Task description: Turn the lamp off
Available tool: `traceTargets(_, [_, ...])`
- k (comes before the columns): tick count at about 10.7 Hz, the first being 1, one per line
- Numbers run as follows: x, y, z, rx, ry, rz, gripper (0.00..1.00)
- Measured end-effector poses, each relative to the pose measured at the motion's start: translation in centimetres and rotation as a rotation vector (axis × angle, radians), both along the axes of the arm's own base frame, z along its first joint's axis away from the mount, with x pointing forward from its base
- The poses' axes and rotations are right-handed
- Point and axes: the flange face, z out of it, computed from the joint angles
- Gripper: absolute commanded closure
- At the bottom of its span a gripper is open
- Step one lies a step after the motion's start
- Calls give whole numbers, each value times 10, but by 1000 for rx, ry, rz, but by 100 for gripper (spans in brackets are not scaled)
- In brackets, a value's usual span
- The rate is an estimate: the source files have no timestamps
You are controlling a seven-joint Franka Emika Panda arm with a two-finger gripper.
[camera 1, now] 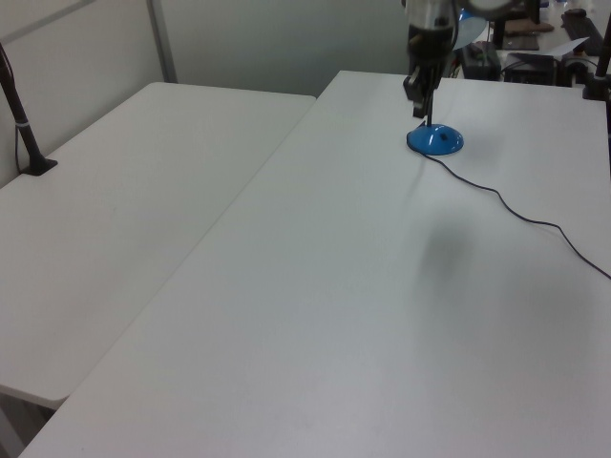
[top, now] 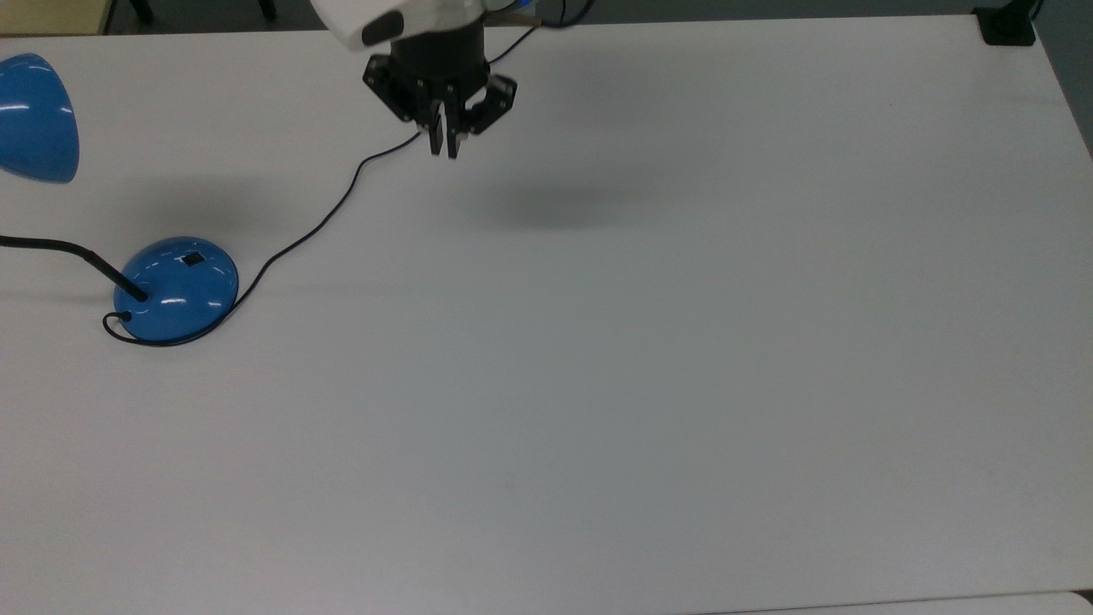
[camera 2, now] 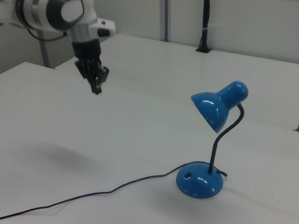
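Observation:
The lamp stands at the top view's left: its glossy blue dome base (top: 177,289) carries a small black rocker switch (top: 194,259). A black gooseneck (top: 77,252) leads off toward the blue shade (top: 34,120). Its thin black cord (top: 333,209) runs up toward the table's far edge. My gripper (top: 444,147) hangs in the air well to the right of the base and above the cord, fingers slightly apart and holding nothing. In the right view the gripper (camera 2: 95,88) is high and far left of the lamp base (camera 2: 198,182) and shade (camera 2: 215,106). In the left view the gripper (camera 1: 421,110) hovers over the base (camera 1: 435,141).
The white table (top: 640,384) stretches wide to the top view's right, with a black clamp (top: 1008,26) at its far right corner. A second white table (camera 1: 115,200) adjoins in the left view, with a black post (camera 1: 24,124) on it.

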Motion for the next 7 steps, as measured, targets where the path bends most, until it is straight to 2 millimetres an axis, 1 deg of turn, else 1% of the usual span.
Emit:
traceTargets(1, [-5,4,16,5,25,51,43])
traceTargets(2, [-9,12,26,1,50,106,26])
traceTargets(3, [-13,25,31,-2,73,158,6])
traceTargets(4, [-16,35,33,-7,87,189,0])
traceTargets(5, [-16,40,36,-14,86,203,0])
traceTargets(7, [-20,40,48,-30,66,204,0])
